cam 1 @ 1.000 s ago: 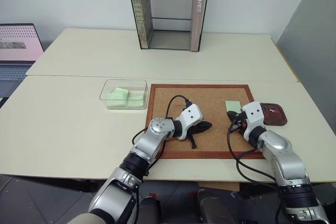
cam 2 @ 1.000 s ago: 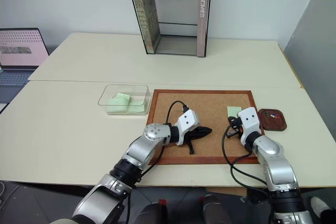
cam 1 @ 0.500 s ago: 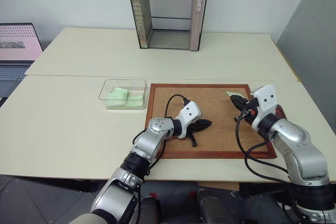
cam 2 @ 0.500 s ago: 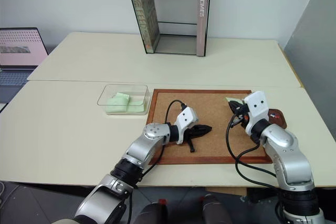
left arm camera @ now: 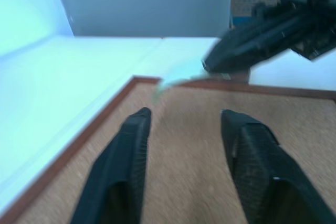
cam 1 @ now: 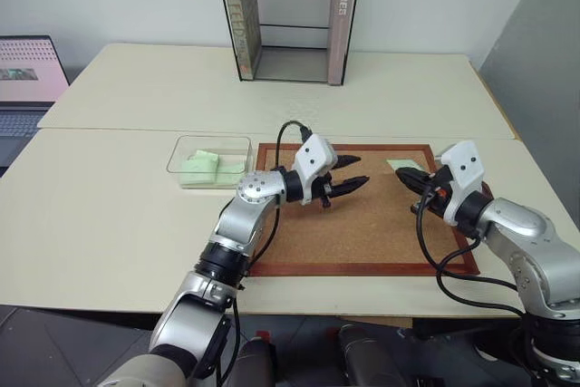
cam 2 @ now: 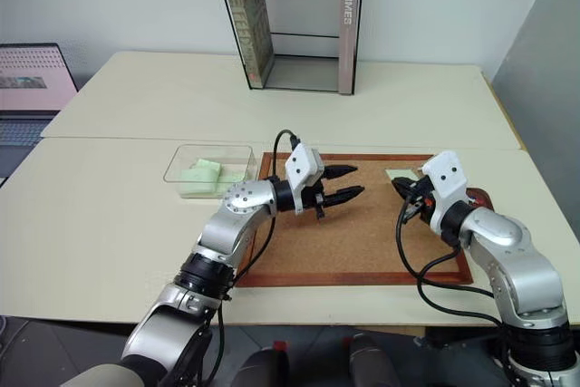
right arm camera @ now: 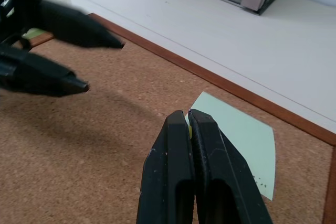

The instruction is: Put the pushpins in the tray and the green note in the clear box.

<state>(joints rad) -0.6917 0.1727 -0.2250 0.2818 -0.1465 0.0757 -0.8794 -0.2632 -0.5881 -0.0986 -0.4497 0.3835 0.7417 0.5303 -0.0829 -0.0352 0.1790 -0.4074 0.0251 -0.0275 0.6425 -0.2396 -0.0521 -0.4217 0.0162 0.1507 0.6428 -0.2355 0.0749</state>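
Head views: left end effector (cam 1: 349,182) fingers apart over grainy corkboard (cam 1: 362,224), mint note (cam 1: 404,166) held up over board's 1 o'clock corner, clear box (cam 1: 208,161) at 9 o'clock, right wrist view: right end effector (right arm camera: 188,115) pinched together on note (right arm camera: 241,132), yellowish speck between tips.

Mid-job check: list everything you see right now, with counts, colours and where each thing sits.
table: cream, under everything
book stand: 1, black-framed glass, far centre
books: 2, upright at the stand's two sides
laptop: 1, open, far left
clear box: 1, transparent, left of the corkboard
papers: pale green, inside the clear box
corkboard: 1, brown, wood-framed, centre
green note: 1, pale green, held above the corkboard's far right part
tray: 1, dark reddish-brown, mostly hidden behind the right arm
left gripper: open, above the corkboard
right gripper: shut, tips at the note's corner
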